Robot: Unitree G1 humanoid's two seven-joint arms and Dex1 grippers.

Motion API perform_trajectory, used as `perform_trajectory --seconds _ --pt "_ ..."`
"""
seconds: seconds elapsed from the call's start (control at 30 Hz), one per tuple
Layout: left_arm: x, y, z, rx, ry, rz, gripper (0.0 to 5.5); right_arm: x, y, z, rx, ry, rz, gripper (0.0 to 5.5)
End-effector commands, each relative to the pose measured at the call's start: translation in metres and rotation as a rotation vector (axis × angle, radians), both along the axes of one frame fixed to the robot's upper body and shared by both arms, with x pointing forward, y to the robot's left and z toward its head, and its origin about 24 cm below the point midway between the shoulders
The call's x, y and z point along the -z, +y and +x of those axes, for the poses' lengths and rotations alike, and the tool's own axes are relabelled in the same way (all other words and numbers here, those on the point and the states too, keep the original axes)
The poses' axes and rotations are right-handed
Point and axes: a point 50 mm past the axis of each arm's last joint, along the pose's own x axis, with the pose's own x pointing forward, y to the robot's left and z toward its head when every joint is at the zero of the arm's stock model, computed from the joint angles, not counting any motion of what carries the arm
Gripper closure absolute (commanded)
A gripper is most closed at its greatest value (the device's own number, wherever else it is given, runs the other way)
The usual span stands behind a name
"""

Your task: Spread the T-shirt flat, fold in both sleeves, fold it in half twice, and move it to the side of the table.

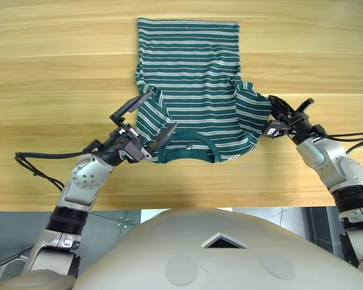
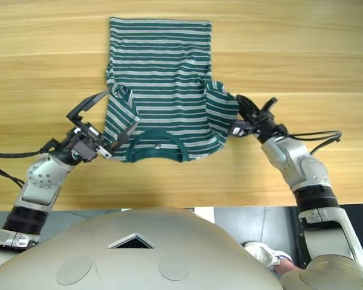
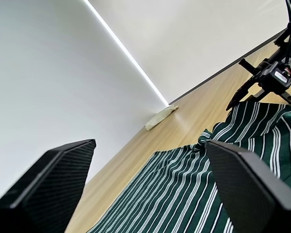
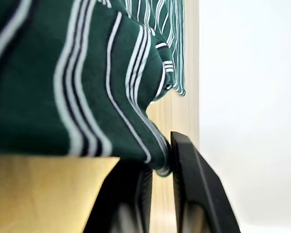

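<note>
A dark green T-shirt [image 1: 193, 72] with white stripes lies on the wooden table [image 1: 60, 72], collar toward me and hem at the far side. The left sleeve is folded inward over the body; the right one sticks out to the side. My left gripper [image 1: 150, 121] stands open over the shirt's left shoulder, beside the collar [image 1: 189, 151], with striped cloth below its fingers [image 3: 247, 189]. My right gripper [image 1: 272, 113] is at the shirt's right edge, shut on the end of the right sleeve [image 2: 221, 109]. From the left wrist view the right gripper [image 3: 264, 80] appears farther off across the cloth.
Bare wood lies to both sides of the shirt and beyond its hem. The table's near edge [image 1: 181, 208] runs just in front of the collar. Black cables [image 1: 36, 158] trail from both forearms. A small pale object [image 3: 160, 116] lies by the wall.
</note>
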Motion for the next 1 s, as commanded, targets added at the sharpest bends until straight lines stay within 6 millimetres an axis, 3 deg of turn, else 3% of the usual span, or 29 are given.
perform_trajectory --seconds 0.03,0.23,0.33,0.63,1.0 --pt "0.001 0.0 -0.002 0.012 0.002 0.014 1.27 0.025 -0.005 -0.016 0.009 0.123 -0.061 5.43" --pt "0.001 -0.001 -0.004 0.018 0.004 0.008 1.27 0.02 0.007 -0.019 -0.048 0.093 0.006 5.49" --pt "0.001 -0.001 -0.003 0.016 0.004 0.004 1.27 0.01 0.022 -0.02 -0.099 0.056 0.106 5.49" --pt "0.001 0.001 0.003 0.002 -0.003 -0.008 1.27 -0.033 0.044 -0.003 -0.104 -0.099 0.358 5.49" --pt "0.008 -0.004 0.01 0.01 0.006 -0.022 1.27 -0.03 0.071 0.001 -0.208 -0.049 0.388 5.49"
